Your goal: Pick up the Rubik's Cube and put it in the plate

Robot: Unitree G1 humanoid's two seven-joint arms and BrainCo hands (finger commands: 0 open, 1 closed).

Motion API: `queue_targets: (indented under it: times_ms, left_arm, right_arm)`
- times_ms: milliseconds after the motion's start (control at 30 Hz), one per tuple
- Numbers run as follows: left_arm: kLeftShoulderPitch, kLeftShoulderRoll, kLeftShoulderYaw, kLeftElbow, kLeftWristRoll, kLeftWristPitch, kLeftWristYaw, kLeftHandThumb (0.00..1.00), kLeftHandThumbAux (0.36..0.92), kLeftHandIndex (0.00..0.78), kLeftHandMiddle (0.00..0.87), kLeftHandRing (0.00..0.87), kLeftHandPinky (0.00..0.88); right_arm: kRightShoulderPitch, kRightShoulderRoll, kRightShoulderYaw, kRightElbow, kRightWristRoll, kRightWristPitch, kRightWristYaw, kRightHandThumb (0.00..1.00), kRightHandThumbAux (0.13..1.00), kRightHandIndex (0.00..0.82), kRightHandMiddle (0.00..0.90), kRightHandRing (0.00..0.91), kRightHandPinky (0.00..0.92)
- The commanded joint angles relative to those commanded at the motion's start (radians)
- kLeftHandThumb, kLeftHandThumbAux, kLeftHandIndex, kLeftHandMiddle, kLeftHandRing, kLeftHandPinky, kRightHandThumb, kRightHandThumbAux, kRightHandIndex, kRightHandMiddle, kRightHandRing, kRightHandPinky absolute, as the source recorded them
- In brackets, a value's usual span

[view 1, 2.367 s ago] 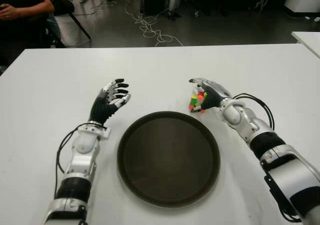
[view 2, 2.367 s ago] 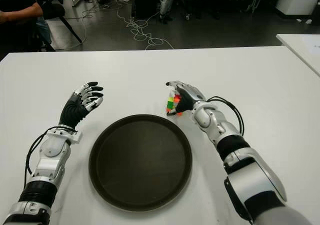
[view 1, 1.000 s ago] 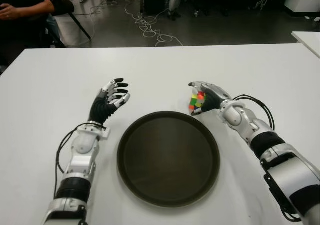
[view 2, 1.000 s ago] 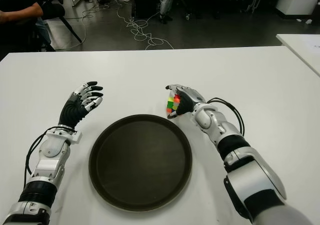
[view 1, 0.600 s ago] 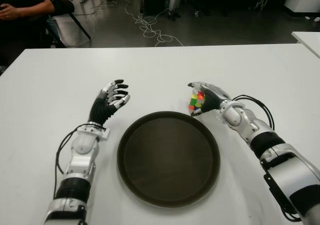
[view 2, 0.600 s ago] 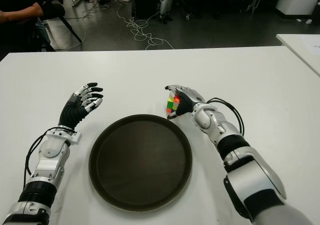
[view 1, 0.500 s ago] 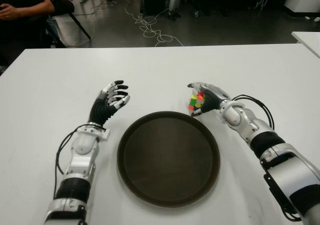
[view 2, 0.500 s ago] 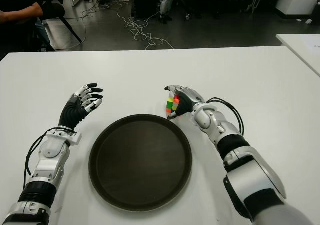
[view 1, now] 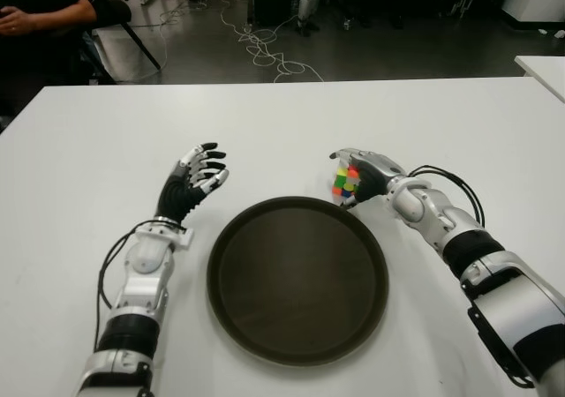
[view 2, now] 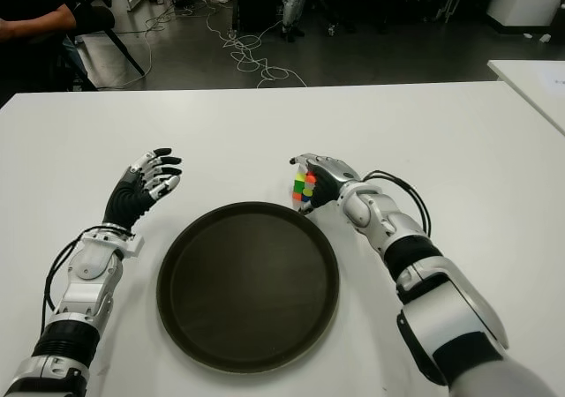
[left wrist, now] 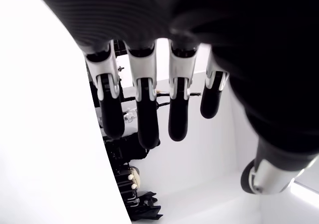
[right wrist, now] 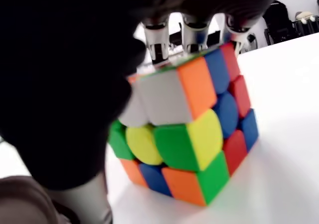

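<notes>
1. The right hand [view 1: 366,173] is around the Rubik's Cube [view 1: 344,181] but not yet closed on it. In the right wrist view its fingers show along the cube's top edge while the palm and thumb side cover the opposite face.

2. The Rubik's Cube [right wrist: 187,127] sits within that open hand just off the plate's far-right rim. It is still on the tabletop [view 1: 282,123], not yet lifted.

3. The relation that matters: the plate [view 1: 297,279] lies toward the near edge of the tabletop and to the robot's left of the cube, with its rim just beside the cube's lower edge. My judgement is that the next move is to settle the hand around the cube and close the fingers on it, then comes a short carry inward over that rim, high enough that the cube's bottom does not clip the raised lip, then a release over the plate's middle.

4. The cube has no long axis to worry about. It rests flat on the tabletop.

5. The plate is a dark round dish holding nothing. It lies flat near the middle of the tabletop's near edge.

6. The left hand [view 1: 190,182] shows beside the plate's far-left rim, raised, with fingers [left wrist: 142,109] spread and holding nothing. It is well apart from the cube, so the right hand is plainly the nearer one.
</notes>
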Motion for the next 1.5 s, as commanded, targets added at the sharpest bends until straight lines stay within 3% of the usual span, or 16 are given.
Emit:
queue_targets:
  times_ms: [833,1200,1333,1367,1500]
  left_arm:
    - [0.003,0.002,0.000,-0.014,0.006,0.025,0.015,0.072,0.612,0.179,0.266,0.266,0.256]
    - [0.004,0.003,0.000,-0.026,-0.004,0.038,0.001,0.086,0.619,0.178,0.265,0.266,0.246]
    - [0.005,0.000,0.001,-0.027,-0.008,0.037,0.001,0.084,0.628,0.185,0.272,0.269,0.244]
    - [0.006,-0.001,0.002,-0.029,-0.008,0.036,0.004,0.084,0.630,0.185,0.272,0.269,0.244]
    - [0.009,-0.003,0.002,-0.035,-0.008,0.038,0.010,0.082,0.638,0.191,0.272,0.269,0.254]
  right_arm:
    - [-0.004,-0.003,0.026,-0.054,-0.020,0.097,0.130,0.000,0.852,0.112,0.128,0.152,0.131]
    - [-0.004,-0.009,0.035,-0.063,-0.026,0.092,0.133,0.000,0.876,0.119,0.144,0.169,0.143]
    - [-0.003,-0.009,0.035,-0.069,-0.028,0.102,0.127,0.000,0.901,0.122,0.241,0.289,0.257]
    - [0.004,-0.010,0.030,-0.074,-0.029,0.097,0.094,0.000,0.926,0.137,0.319,0.360,0.332]
    - [0.019,-0.011,0.022,-0.082,-0.034,0.087,0.019,0.237,0.958,0.246,0.507,0.506,0.485]
